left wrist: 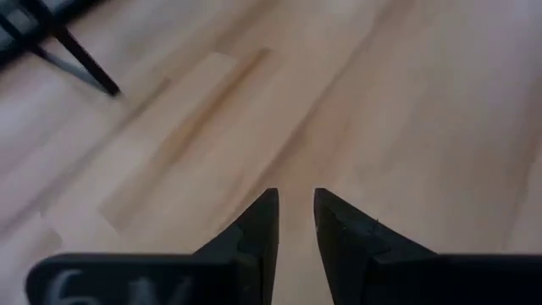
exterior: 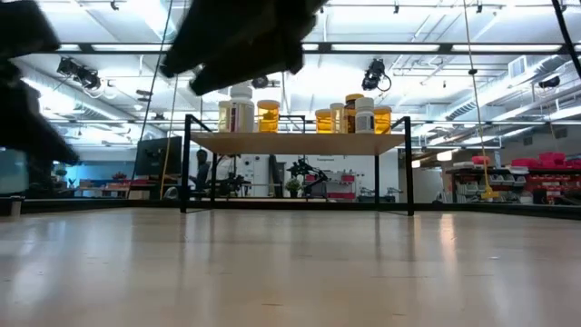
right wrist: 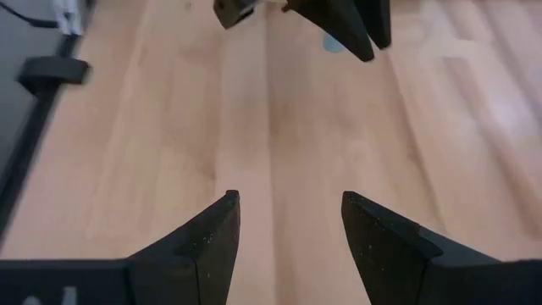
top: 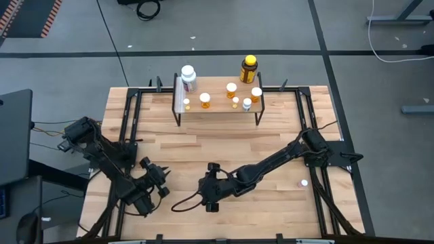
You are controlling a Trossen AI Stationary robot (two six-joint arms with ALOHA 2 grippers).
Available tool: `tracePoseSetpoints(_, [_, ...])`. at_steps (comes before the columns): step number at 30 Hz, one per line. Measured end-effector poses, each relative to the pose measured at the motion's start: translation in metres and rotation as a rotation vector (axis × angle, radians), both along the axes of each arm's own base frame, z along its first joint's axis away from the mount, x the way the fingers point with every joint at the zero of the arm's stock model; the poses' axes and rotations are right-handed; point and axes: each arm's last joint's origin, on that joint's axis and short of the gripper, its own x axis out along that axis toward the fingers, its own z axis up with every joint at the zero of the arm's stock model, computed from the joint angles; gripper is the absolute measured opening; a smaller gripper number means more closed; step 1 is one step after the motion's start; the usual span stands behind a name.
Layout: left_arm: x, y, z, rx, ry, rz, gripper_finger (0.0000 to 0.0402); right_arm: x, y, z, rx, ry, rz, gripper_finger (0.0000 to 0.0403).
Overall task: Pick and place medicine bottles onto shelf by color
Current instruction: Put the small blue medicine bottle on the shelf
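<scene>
Both end effectors sit low over the front of the wooden desk (top: 224, 146), empty. On the left arm, the left end effector (top: 154, 177) hovers near the desk's front left, its dark fingers (left wrist: 258, 233) nearly together with only a narrow gap between them. On the right arm, the right end effector (top: 209, 193) hovers near the front middle, fingers (right wrist: 212, 233) spread well apart over bare wood. Well behind them, at the desk's far edge, stands the shelf (top: 217, 108) on thin black legs. The medicine bottles (exterior: 354, 113) stand on it: a larger white bottle (top: 188, 77) at its left end, small orange ones toward the right, and a dark amber bottle with a yellow cap (top: 249, 68) at the back right.
</scene>
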Motion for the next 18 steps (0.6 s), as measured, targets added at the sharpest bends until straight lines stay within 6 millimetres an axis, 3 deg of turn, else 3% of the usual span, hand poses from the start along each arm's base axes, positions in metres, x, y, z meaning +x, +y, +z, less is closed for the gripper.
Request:
tracePoseSetpoints(4, [0.011, 0.011, 0.007, 0.042, -0.021, 0.019, 0.0083, -0.008, 0.005, 0.0, -0.046, -0.001, -0.056, 0.0213])
tracePoseSetpoints(12, [0.051, 0.029, 0.014, 0.067, -0.024, -0.003, 0.0078, -0.042, -0.007, -0.048, -0.074, 0.047, -0.165, 0.0213])
tracePoseSetpoints(18, [0.09, 0.049, 0.021, 0.014, -0.015, -0.083, 0.0081, -0.086, -0.028, -0.04, -0.007, -0.114, -0.211, 0.0213])
